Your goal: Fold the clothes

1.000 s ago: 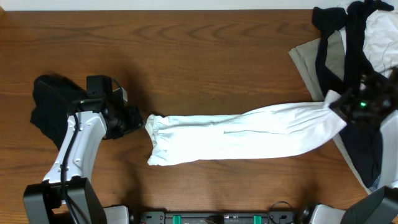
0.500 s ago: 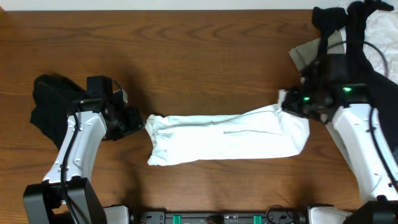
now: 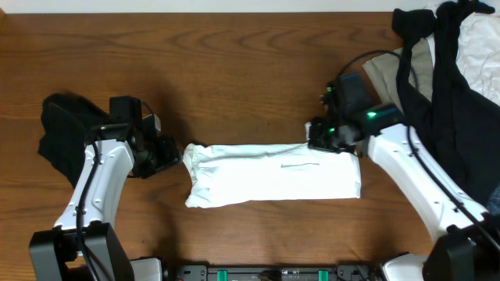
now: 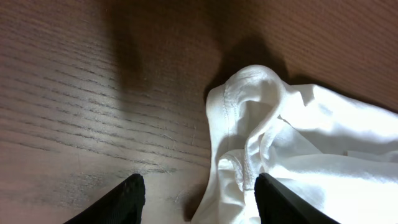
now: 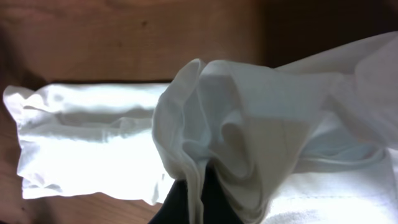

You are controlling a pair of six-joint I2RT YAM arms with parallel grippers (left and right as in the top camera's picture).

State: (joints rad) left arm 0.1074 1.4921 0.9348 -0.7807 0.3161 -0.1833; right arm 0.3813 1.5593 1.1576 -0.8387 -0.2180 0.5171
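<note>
Right gripper [image 3: 320, 137] has swung left over the last second, dragging the far end of the white T-shirt [image 3: 273, 176] with it, so the long strip is now doubled over into a shorter block. My left arm hasn't shifted. The shirt lies flat along the near middle of the table [image 3: 234, 62], with its folded-over end under the right gripper at the top right corner of the block. On the right wrist camera the right gripper [image 5: 193, 200] is pressed together on a bunched fold of white fabric, which rises up and hangs over the layer below. The left gripper [image 3: 173, 152] sits just beside the shirt's left end. On the left wrist camera the left gripper [image 4: 199, 200] is spread, fingers [image 4: 129, 191] low over the wood, pinching nothing, with the collar edge just ahead of them. A black garment [image 3: 55, 133] lies behind the left arm at the left edge. A pile of clothes [image 3: 445, 70], black, beige and white, fills the far right corner.
</note>
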